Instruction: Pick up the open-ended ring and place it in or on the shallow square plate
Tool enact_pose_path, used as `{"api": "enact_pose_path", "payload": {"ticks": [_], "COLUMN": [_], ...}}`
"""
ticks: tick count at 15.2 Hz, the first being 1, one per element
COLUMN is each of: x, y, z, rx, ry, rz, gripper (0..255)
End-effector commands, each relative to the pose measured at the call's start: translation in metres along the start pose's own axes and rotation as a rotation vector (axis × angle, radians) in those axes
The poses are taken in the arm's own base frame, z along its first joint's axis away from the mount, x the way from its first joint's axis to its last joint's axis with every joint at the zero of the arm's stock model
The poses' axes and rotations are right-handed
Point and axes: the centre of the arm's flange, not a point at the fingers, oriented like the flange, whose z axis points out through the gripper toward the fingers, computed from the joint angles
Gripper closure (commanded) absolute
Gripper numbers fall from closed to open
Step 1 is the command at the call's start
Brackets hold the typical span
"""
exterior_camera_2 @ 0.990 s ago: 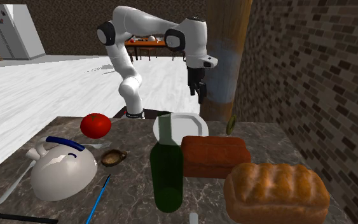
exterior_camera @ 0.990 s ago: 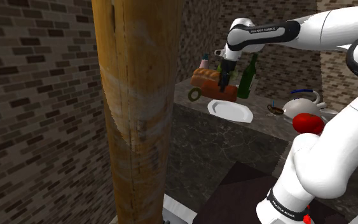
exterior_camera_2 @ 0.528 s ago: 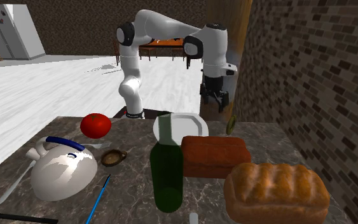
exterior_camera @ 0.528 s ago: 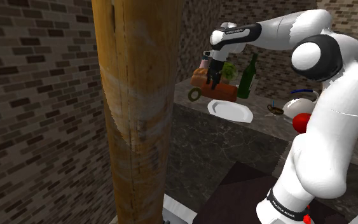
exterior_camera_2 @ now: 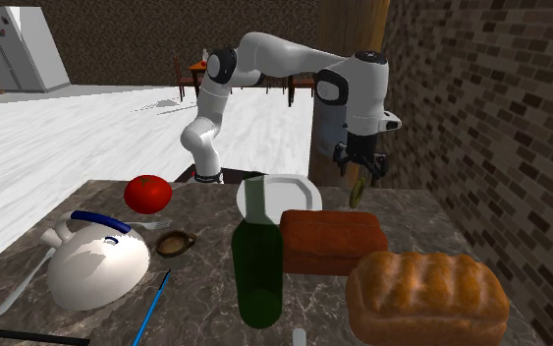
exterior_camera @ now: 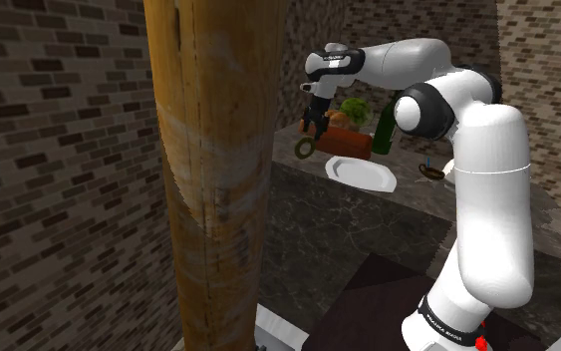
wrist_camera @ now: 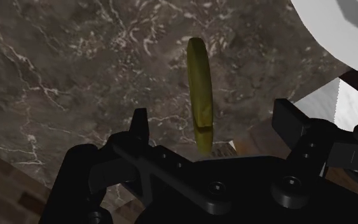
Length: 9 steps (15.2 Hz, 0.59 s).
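A black gripper [exterior_camera_2: 361,173] on a white arm [exterior_camera_2: 264,54] was pictured directly above an olive-yellow open-ended ring [exterior_camera_2: 359,193], which was stood on its edge on a dark marbled bench [exterior_camera_2: 117,324]. In the wrist view the fingers [wrist_camera: 139,127] were seen set wide apart, with the ring's thin rim lined up in the gap between them and touched by neither; nothing was held. The ring was placed near the bench's edge, just beside a shallow square plate [exterior_camera_2: 294,193] drawn in plain white, and close in front of a thick wooden post [exterior_camera: 213,170].

In the second exterior view, a dark green bottle [exterior_camera_2: 257,260] was stood in front of the plate and partly hid it. A red-brown block [exterior_camera_2: 331,239] was set beside the bottle, and a crusty loaf [exterior_camera_2: 426,295] lay nearer the camera. Towards that view's left, a red tomato [exterior_camera_2: 147,194], a small brown bowl [exterior_camera_2: 175,243], a white lidded pot [exterior_camera_2: 97,265] marked with a blue band, and a blue pen [exterior_camera_2: 151,307] were laid out on the same bench.

In the shoulder view the post was shown across the foreground, brick walls [exterior_camera: 59,150] were seen around it, and the arm was arched over the bench.
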Motion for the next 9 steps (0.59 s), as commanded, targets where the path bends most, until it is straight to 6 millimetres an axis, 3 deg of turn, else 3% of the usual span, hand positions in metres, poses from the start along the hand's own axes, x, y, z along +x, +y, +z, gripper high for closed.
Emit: {"api": "enact_pose_path", "payload": {"ticks": [1, 6, 9], "x": [0.001, 0.001, 0.001], "y": [0.003, 0.003, 0.003], "z": [0.009, 0.033, 0.033], "rx": [0.000, 0.000, 0.000], "ry": [0.002, 0.002, 0.002], "rz": [-0.011, -0.011, -0.011], "gripper": [0, 0, 0]}}
